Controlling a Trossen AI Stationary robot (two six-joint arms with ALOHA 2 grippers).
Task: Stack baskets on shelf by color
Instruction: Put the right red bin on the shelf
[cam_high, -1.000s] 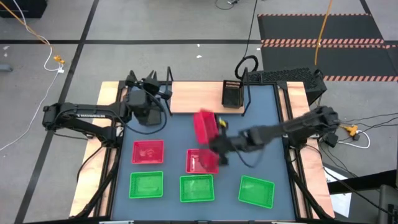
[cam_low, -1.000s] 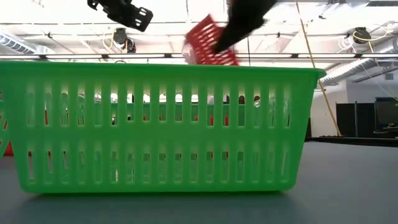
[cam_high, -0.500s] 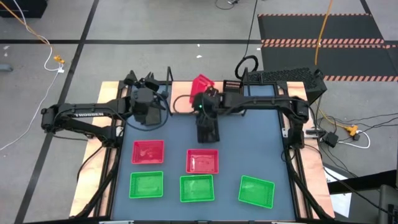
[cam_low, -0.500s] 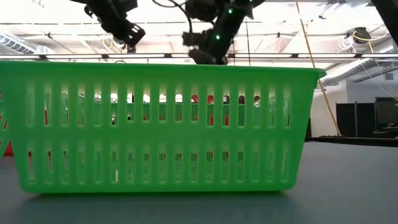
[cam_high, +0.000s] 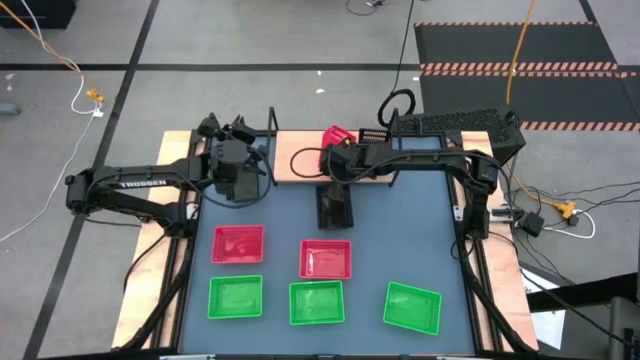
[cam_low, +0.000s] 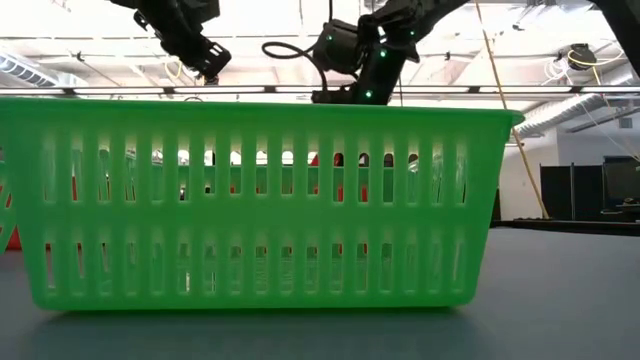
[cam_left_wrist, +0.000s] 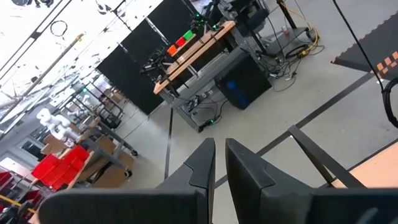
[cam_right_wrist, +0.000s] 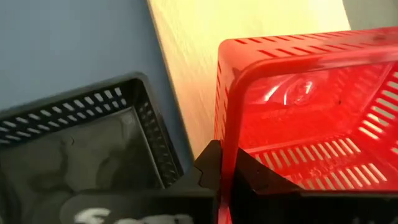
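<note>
Over the shelf, near its middle, the right gripper pinches one rim of a red basket, its fingers closed tight on the thin wall, so that the basket hangs tilted above the tan board, apparently to start a red stack there. Just off the shelf's front edge, on the table, lies a black basket; a second black basket sits at the shelf's right end. Well in front of the shelf, two more red baskets and three green baskets lie open side up, not yet sorted. At the shelf's left end the left gripper waits raised with its fingers nearly together, holding nothing visible. All baskets are shallow rectangular slotted plastic, glossy inside; the shelf is smooth pale wood in a thin black rod frame.
</note>
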